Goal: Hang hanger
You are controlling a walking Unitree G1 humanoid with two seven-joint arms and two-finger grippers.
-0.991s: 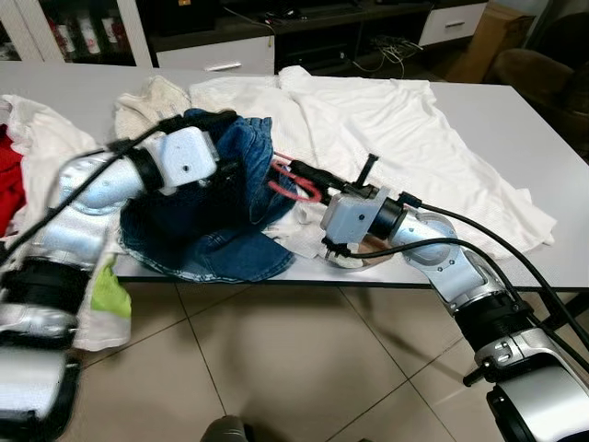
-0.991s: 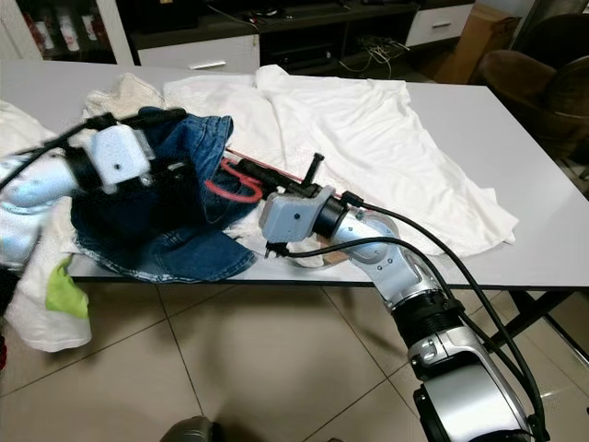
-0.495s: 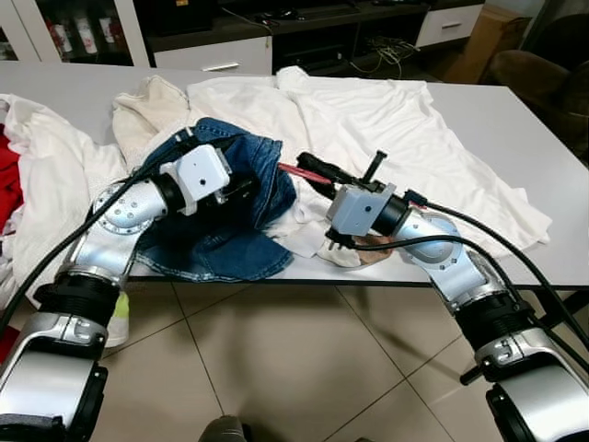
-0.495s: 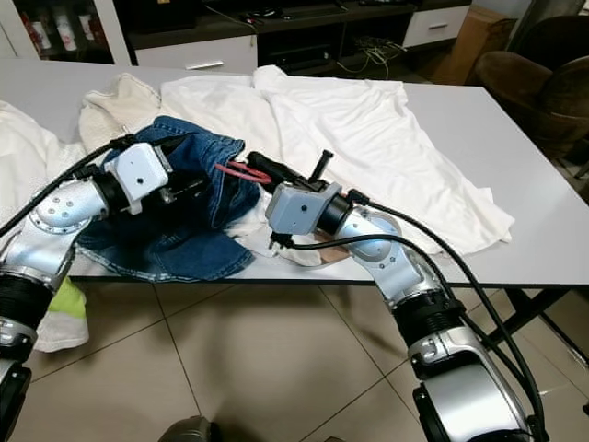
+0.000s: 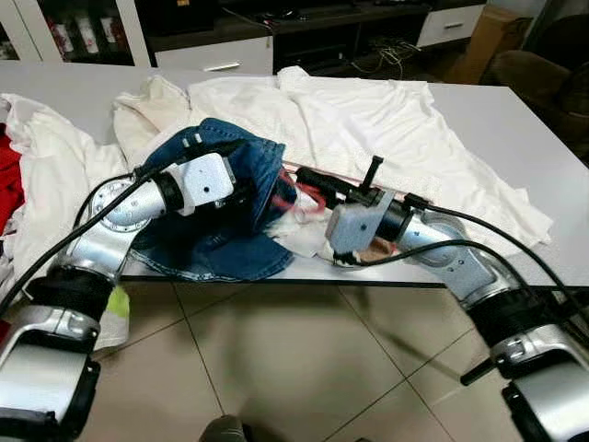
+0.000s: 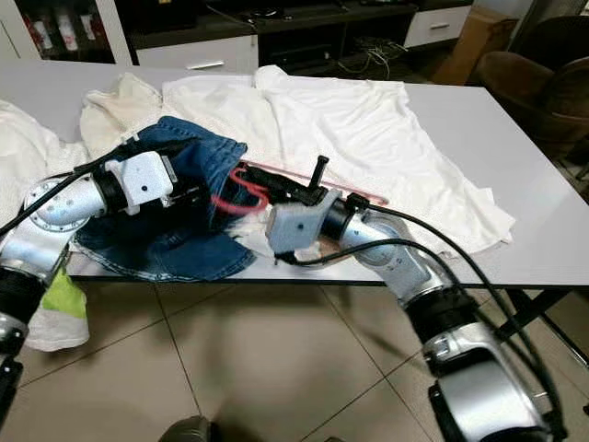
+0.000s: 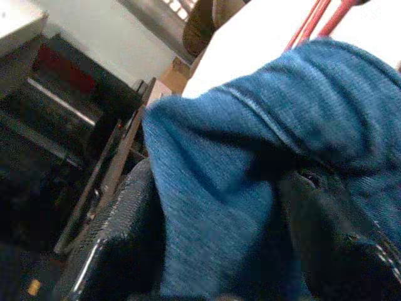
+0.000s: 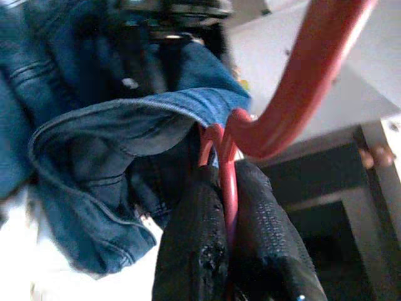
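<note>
A red wire hanger (image 6: 304, 180) lies low over the white shirt (image 5: 396, 120), its hook (image 5: 287, 199) reaching into a blue denim garment (image 5: 221, 235) at the table's near edge. My right gripper (image 5: 306, 178) is shut on the hanger near the hook; in the right wrist view its fingers (image 8: 194, 251) pinch the red wire (image 8: 227, 182). My left gripper (image 5: 253, 189) is buried in the denim and open around a fold of it. The left wrist view has blue cloth (image 7: 250, 188) between the fingers (image 7: 119, 238).
The grey table (image 5: 543, 129) also carries a cream garment (image 5: 152, 101), white clothes (image 5: 46, 175) and a red cloth (image 5: 7, 189) at the left. Behind it stand a dark cabinet (image 5: 276, 37), a cardboard box (image 5: 492, 37) and a brown chair (image 5: 543, 74). Tiled floor lies below.
My right gripper has barely moved and the hanger's hook now sits against the denim opening. My left gripper sits in the denim a little lower and further right.
</note>
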